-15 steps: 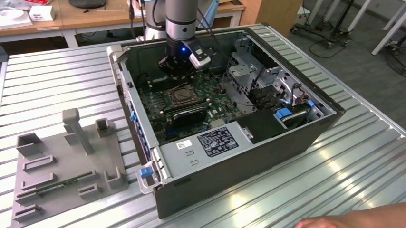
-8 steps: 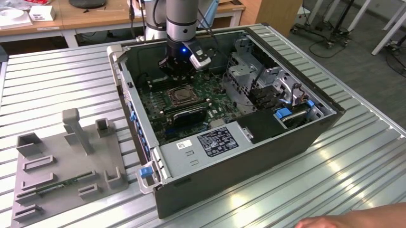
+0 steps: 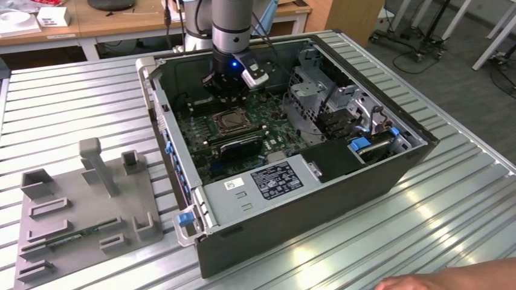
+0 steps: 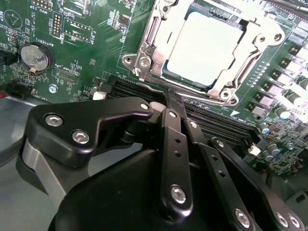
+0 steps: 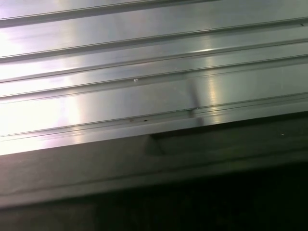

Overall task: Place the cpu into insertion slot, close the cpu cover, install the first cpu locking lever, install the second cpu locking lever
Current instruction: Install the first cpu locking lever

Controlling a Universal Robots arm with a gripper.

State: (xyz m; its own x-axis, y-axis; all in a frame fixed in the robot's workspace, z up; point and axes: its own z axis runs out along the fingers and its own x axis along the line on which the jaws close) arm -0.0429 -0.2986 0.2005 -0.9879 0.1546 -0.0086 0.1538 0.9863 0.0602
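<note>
Closest to the lens in the second wrist view is the gripper, its black fingers drawn together with nothing seen between them. Past its tip runs a row of long black memory slots, and just beyond them sits the cpu.

The cpu lies flat in the slot, dull metal top facing up. Being square, it has no long axis to speak of. The cover is folded down over it, so the frame rims all four edges and the top shows through the cut-out. Whether the locking levers are latched cannot be told.

In the exterior view the gripper hangs inside the open case, above the green board and just behind the slot. The slot's sides run roughly along the case walls. A grey drive cage crowds the exterior view's right, and the case wall stands to the left. The slatted table lies outside. A hand rests at the table's near edge (well apart from the case).
</note>
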